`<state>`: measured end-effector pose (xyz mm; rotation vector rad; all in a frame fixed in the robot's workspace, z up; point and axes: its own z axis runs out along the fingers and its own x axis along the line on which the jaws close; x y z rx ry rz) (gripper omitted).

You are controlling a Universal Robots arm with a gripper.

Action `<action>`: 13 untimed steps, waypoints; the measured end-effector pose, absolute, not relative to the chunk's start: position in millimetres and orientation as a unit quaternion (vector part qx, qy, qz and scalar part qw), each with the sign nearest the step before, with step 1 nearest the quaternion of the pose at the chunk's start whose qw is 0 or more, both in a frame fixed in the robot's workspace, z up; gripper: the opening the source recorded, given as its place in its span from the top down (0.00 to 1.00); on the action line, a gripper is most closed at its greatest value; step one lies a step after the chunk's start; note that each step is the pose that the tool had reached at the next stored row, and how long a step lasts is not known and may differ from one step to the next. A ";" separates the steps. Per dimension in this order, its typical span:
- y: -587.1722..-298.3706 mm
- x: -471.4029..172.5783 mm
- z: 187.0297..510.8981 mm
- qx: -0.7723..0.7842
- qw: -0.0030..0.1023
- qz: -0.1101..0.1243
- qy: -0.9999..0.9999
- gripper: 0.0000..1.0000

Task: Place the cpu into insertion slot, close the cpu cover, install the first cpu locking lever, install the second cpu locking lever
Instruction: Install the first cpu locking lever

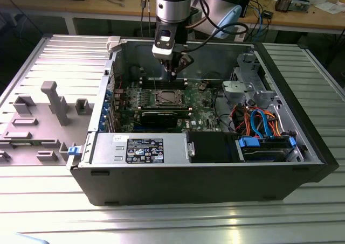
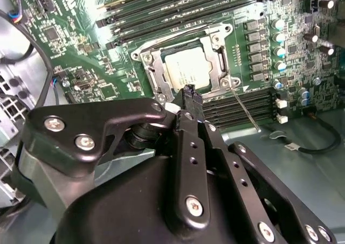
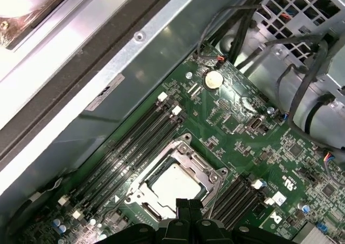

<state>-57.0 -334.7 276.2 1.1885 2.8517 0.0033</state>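
The cpu (image 2: 187,70) lies flat in its socket on the green motherboard, its silver-grey top showing in both wrist views (image 3: 173,183). The cpu cover (image 2: 215,44) is a silver frame lying down around the chip (image 3: 190,159). A thin metal lever (image 2: 245,109) sticks out from one socket corner over the memory slots. My gripper (image 1: 172,67) hangs a little above the socket (image 1: 165,97) inside the case. Its black fingertips (image 3: 188,205) are pressed together with nothing between them, and they sit just off the socket's edge (image 2: 190,91).
The open computer case (image 1: 205,174) has tall walls around the motherboard. Memory slots (image 2: 178,12) flank the socket on two sides. A drive cage and bundled cables (image 1: 259,120) fill the exterior view's right, and the power supply (image 1: 140,147) lies along the front wall.
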 end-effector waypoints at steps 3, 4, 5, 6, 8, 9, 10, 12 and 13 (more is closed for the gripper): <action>-334.7 -57.0 276.2 0.363 0.026 0.002 0.931 0.89; -334.6 -57.0 276.2 0.357 0.026 0.002 0.934 0.89; -334.7 -57.0 276.2 0.351 0.026 0.002 0.936 0.89; -334.6 -57.0 276.2 0.345 0.026 0.002 0.938 0.89; -334.6 -57.0 276.2 0.333 0.026 0.002 0.943 0.89; -334.6 -57.0 276.2 0.328 0.026 0.003 0.944 0.89; -334.6 -57.0 276.2 0.319 0.026 0.003 0.948 0.89; -334.6 -57.0 276.2 0.305 0.026 0.003 0.952 0.89; -334.6 -57.0 276.2 0.299 0.026 0.003 0.954 0.89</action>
